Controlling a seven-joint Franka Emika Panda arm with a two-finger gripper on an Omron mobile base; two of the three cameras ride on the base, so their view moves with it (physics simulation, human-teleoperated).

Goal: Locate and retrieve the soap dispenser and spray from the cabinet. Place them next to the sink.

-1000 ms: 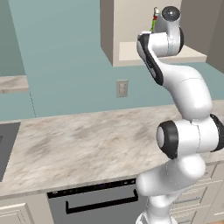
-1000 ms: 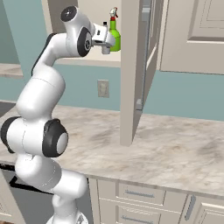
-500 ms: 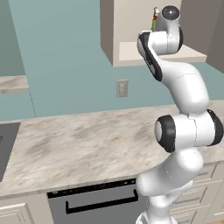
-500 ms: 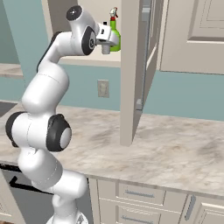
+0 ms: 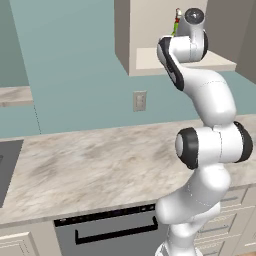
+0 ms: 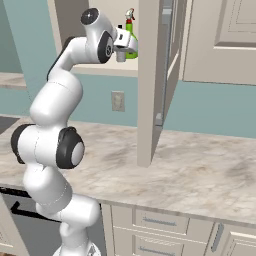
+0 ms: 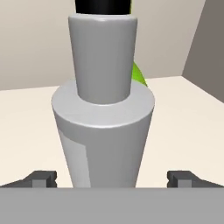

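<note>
The soap dispenser, a grey cylinder with a dark pump top, stands upright on the cabinet shelf. It sits right between my gripper's spread fingertips, with a gap on each side. The gripper is open and holds nothing. A sliver of the green spray shows behind the dispenser. In the right base view the hand reaches into the cabinet in front of the spray. The dark sink lies at the counter's far left.
The cabinet door hangs open to the right of the hand, reaching down close to the marbled worktop. A wall outlet sits under the cabinet. A dishwasher front is below the counter.
The arm has raised its elbow and pushed the hand a little deeper into the cabinet toward the bottles. The jaws have stayed wide.
</note>
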